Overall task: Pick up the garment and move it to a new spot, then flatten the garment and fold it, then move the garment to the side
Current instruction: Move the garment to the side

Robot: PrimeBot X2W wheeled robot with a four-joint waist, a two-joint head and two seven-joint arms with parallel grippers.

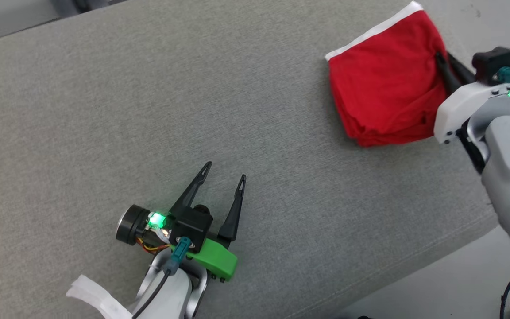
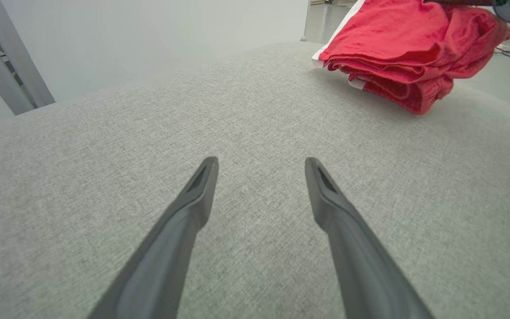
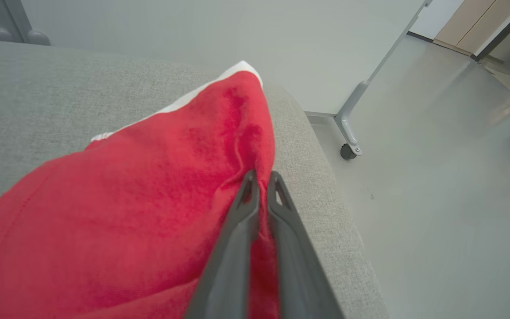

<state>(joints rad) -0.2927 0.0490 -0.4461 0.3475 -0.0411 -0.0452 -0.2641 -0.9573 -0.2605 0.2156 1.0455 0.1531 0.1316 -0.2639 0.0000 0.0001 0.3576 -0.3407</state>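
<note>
- A folded red garment [image 1: 388, 88] lay near the grey cushion's [image 1: 148, 110] far right edge.
- The right gripper [image 3: 262, 175] had its fingers clamped on the garment's right side.
- The left gripper [image 1: 226, 170] hung empty, fingers apart, above the cushion.

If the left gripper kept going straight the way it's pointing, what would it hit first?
Probably just the bare grey cushion: the left gripper points low along it, and the red garment lies right of that line. Depth is unclear.

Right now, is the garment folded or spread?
Folded: the garment is a compact bundle with stacked layers along its edge, one side pinched in the shut right claw.
</note>
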